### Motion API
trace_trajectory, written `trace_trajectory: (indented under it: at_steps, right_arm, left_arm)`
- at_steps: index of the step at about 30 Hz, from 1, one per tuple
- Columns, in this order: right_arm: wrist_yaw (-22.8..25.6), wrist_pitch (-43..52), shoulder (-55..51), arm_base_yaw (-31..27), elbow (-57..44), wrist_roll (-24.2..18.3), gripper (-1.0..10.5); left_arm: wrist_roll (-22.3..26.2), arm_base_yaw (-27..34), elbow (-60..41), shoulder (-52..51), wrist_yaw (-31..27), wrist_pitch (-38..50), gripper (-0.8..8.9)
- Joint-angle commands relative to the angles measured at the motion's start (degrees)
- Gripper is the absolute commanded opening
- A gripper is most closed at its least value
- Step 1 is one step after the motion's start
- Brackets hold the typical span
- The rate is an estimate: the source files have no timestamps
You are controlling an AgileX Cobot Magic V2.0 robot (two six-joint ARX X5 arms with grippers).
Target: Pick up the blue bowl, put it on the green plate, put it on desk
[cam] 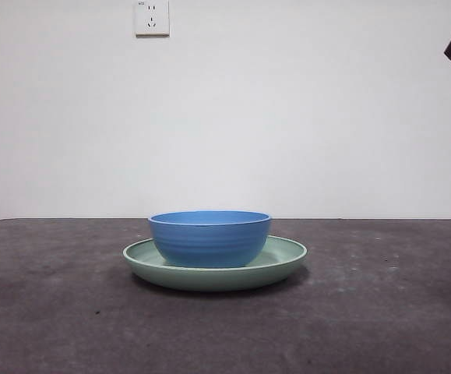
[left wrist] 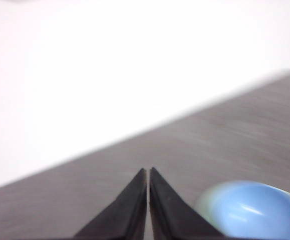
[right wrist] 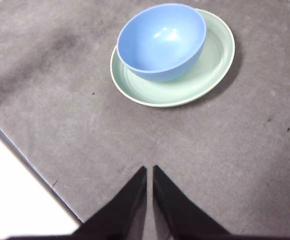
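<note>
Ahead of your right gripper (right wrist: pixel 149 170), well clear of its tips, the blue bowl (right wrist: pixel 161 41) sat upright in the green plate (right wrist: pixel 212 62), off-centre toward one rim, the plate resting on the desk (right wrist: pixel 245 150). Your right jaws were closed on nothing. Your left gripper (left wrist: pixel 148 172) was likewise pinched together, empty, well away from the bowl.

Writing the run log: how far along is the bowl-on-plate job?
Done: the blue bowl sits upright on the green plate, off-centre toward one rim. In hand: nothing; the left gripper and right gripper are both shut, empty and clear of the dishes. Left: nothing.
</note>
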Motion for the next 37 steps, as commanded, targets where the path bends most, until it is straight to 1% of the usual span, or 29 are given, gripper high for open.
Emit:
trace_trajectory:
  at_steps: [1,4,7,12,16,20,30,37]
  right_arm:
    - [-0.02,0.63,0.22,0.46,0.24,0.17,0.2]
    - [-0.02,0.63,0.22,0.46,0.24,0.17,0.2]
    - [-0.02,0.63,0.22,0.46,0.24,0.17,0.2]
    - [-0.02,0.63,0.22,0.46,0.24,0.15,0.2]
    - [-0.02,0.63,0.22,0.46,0.24,0.15,0.2]
    - [-0.02,0.63,0.22,0.46,0.24,0.17,0.2]
    - [-0.02,0.63,0.22,0.46,0.24,0.15,0.2]
    - [-0.04,0.63,0.22,0.46,0.24,0.15,0.2]
  left_arm:
    - [-1.57,3.5,-5.18,-4.59,-4.92,2.84,0.1]
    - [-2.62,6.45,-10.84,-9.44,-6.84,3.63,0.09]
    - [-2.97,8.2,-16.31,-13.73,-6.95,3.61,0.1]
    - [-5.66,9.53,-23.65,-18.75,-7.04,3.58,0.1]
    - [-7.28,9.86,-27.67,-21.16,-7.06,3.52,0.09]
    - [-8.02,9.86,-30.23,-23.15,-7.08,3.15,0.1]
    - [-8.85,9.86,-34.84,-23.23,-7.13,3.21,0.1]
    - [-8.85,9.84,-34.95,-23.23,-7.1,0.66,0.1]
